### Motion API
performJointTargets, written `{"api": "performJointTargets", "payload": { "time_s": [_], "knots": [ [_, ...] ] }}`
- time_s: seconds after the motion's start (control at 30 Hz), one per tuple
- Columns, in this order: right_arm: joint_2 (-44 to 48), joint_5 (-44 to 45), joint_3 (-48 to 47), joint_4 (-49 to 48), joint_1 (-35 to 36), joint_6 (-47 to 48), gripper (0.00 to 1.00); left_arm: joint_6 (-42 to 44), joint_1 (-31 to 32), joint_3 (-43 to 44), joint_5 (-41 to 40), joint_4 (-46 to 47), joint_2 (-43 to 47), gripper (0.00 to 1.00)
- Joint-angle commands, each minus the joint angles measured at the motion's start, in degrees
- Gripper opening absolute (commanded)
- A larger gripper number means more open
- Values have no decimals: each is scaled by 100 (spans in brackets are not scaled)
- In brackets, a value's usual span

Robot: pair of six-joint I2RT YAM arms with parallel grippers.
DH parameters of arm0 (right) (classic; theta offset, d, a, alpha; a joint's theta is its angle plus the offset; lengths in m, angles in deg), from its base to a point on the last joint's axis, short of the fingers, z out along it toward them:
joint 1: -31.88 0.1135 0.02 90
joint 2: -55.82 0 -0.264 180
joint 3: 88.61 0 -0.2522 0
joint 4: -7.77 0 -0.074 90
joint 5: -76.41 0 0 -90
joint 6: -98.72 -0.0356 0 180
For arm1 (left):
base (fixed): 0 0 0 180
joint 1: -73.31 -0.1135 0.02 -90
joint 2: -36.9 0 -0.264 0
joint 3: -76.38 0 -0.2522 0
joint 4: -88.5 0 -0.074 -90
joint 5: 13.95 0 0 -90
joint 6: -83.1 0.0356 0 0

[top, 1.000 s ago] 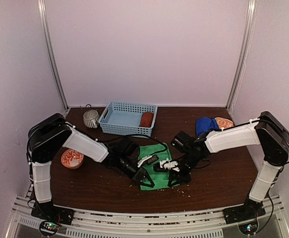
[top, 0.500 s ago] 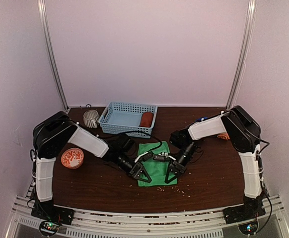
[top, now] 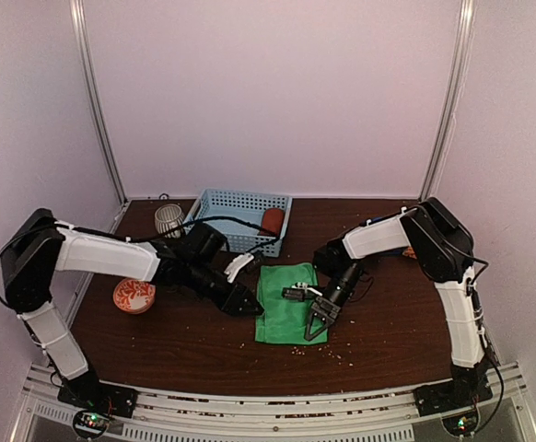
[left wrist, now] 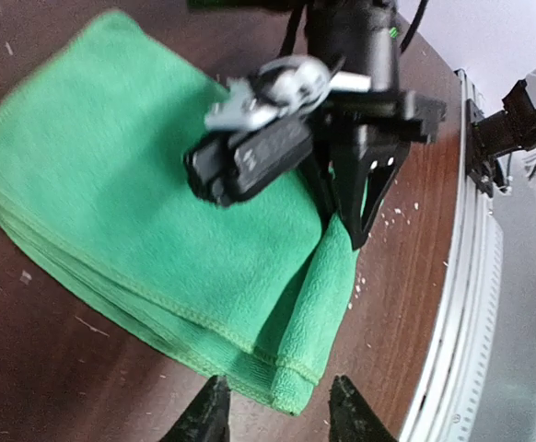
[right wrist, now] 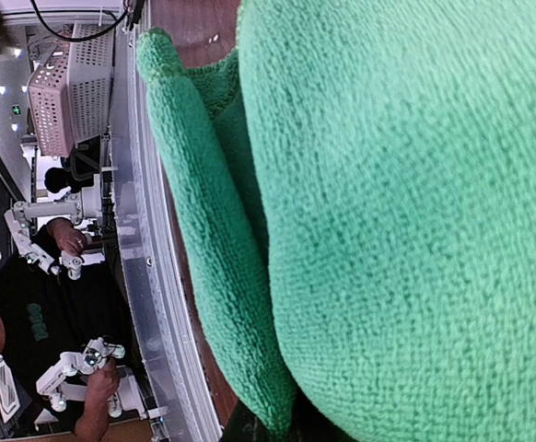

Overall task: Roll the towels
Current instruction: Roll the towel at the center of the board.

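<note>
On green towel (top: 277, 313), right fingers (left wrist: 359, 207) pinching edge, left fingers (left wrist: 209, 416) parted

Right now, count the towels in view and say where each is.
2. The green towel lies folded mid-table, its near edge pinched by the right gripper; the rust-red towel roll sits in the light blue basket. Others may be hidden behind the right arm.

Bright green towel (top: 277, 313), rust-red towel (top: 272, 221), light blue basket (top: 236, 196), orange-and-white patterned bowl (top: 134, 295)
</note>
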Motion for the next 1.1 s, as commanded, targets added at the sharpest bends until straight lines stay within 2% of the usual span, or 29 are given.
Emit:
{"api": "performJointTargets", "payload": {
  "time_s": [0.0, 0.13, 0.27, 0.37, 0.57, 1.07],
  "knots": [
    [-451, 1218, 11, 185, 2, -107, 0, 1301, 697, 12, -1719, -114, 919, 38],
    [-459, 1216, -39, 210, 13, -110, 0, 2565, 1770, 493, -2643, -512, 655, 40],
    [-460, 1188, -9, 203, 25, -92, 0, 3190, 2136, 1083, -3140, -1128, -57, 46],
    [-456, 1169, 2, 205, 46, -80, 0, 3488, 2223, 1150, -3362, -1141, -308, 50],
    [-552, 1105, -62, 309, 128, 8, 1, 3852, 2226, 1379, -3394, -1037, -698, 40],
    [-529, 970, -174, 472, 214, 181, 1, 3988, 2234, 1376, -3417, -957, -1377, 40]
  ]
}}
